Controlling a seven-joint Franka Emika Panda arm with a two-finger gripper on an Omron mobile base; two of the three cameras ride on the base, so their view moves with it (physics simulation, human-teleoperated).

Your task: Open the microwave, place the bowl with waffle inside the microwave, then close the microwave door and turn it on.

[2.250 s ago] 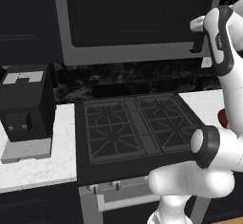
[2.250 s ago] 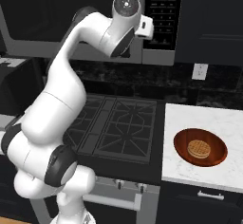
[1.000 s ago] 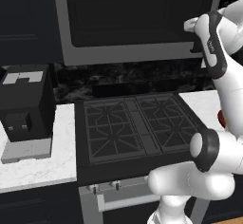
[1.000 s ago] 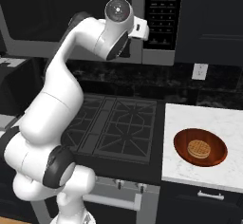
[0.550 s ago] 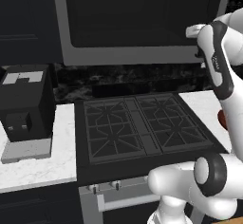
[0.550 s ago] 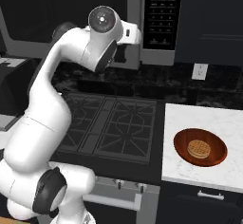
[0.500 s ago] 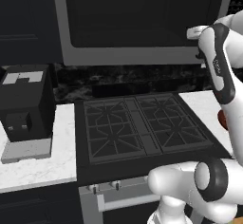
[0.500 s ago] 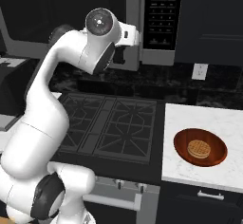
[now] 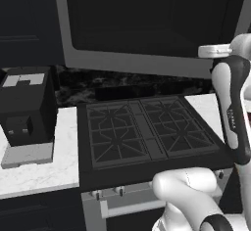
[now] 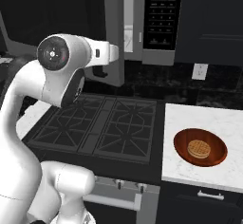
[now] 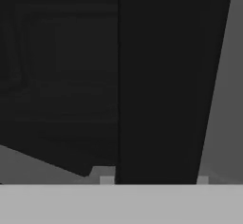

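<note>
The microwave [image 10: 161, 19] hangs above the stove, its black button panel at the right. The microwave door [image 10: 114, 33] stands swung out toward me, with a slice of light interior [image 10: 129, 33] showing behind it. In the left base view the door [image 9: 147, 19] is a wide grey-framed dark pane. My gripper [image 11: 154, 180] is shut on the door's black bar handle [image 11: 156, 85], which fills the gap between both fingertips. In the right base view the gripper [image 10: 97, 71] sits at the door's lower right edge. The bowl with waffle [image 10: 200, 148] rests on the white counter at the right.
A black stove [image 10: 99, 123] with grates lies directly below the open door. A black coffee machine [image 9: 27, 105] stands on the left counter [image 9: 39, 171]. The right counter [image 10: 209, 118] holds the bowl, and a wall outlet [image 10: 199, 71] is behind it.
The door has swung out from nearly closed to partly open. My hand has moved left and down in the right base view, holding the handle throughout.
</note>
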